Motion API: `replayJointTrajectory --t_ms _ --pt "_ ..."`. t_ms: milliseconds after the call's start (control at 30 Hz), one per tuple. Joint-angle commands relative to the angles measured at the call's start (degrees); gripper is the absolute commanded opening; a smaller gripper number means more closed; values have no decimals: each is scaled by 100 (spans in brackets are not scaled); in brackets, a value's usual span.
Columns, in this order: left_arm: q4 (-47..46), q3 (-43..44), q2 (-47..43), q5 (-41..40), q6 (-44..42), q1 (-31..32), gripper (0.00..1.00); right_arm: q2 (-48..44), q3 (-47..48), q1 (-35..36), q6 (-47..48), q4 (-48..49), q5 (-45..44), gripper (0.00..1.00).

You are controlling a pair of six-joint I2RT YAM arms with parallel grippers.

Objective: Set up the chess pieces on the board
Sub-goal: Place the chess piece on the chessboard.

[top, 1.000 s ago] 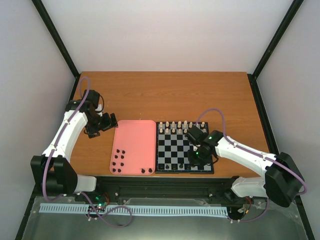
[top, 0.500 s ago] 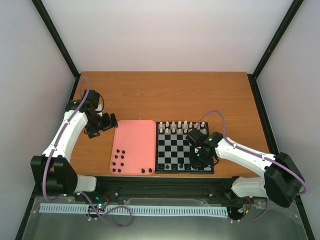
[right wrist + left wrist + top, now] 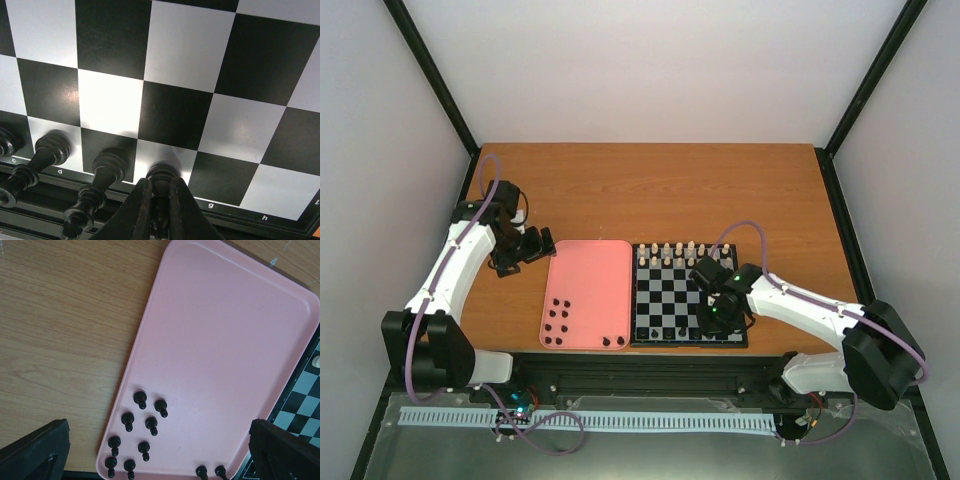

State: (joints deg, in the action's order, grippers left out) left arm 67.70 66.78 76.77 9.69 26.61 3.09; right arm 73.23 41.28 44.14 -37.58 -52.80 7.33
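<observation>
Trouble lies mostly in the crowding on the near rank of the chessboard [image 3: 665, 293]. The right hand [image 3: 160, 189] is pinching a black piece [image 3: 162, 172] low over a pale square of that rank, one square left of the letter g. Whether its base touches the square I cannot tell. A neighbouring piece [image 3: 109, 165] stands on the very next square, with another just beyond it.

If the fingers [image 3: 142, 200] spread too wide or lift off at a slant, the left one could clip that neighbour and tip it along the rank. Letting go before the base sits flat could leave the held piece leaning or off its square.

The board's black rim and the table's near edge lie just behind the fingers, so there is little room there. Toward the far edge the middle squares are bare up to the cream-white pieces [image 3: 672, 252].

The left hand [image 3: 523, 248] hovers spread wide by the far-left corner of the pink tray [image 3: 225, 340], which lies against the board's left side. The remaining black chess pieces [image 3: 151, 424] cluster at the tray's near end, some hard against its rim, which could make them awkward to grip.
</observation>
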Motion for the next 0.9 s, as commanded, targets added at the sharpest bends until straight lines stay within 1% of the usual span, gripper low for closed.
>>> replayJointTrajectory --t_ms 0,67,233,433,500,600,667,833,867 --pt "-55 -7 -16 19 -95 -24 100 93 -58 68 -12 91 -76 8" --pt "-55 -7 -25 24 -88 -23 100 87 -35 68 -5 65 -110 11" --pt "-55 -7 -18 24 -73 -27 100 25 21 69 0 -12 -173 22" --pt "-73 16 -8 50 -56 -26 100 -2 210 68 33 -102 -235 29" --pt "-73 32 -10 50 -59 -28 100 -36 285 68 57 -122 -216 32" --pt "-64 36 1 42 -69 -19 100 -116 492 68 38 -270 -391 37" --pt "-72 28 -5 39 -68 -28 100 -148 690 68 -20 -421 -630 43" --pt "-108 2 18 68 -51 -26 100 -45 1254 68 -43 -600 -1046 46" --pt "-104 8 34 68 -55 -24 100 19 1375 68 2 -603 -1065 48"
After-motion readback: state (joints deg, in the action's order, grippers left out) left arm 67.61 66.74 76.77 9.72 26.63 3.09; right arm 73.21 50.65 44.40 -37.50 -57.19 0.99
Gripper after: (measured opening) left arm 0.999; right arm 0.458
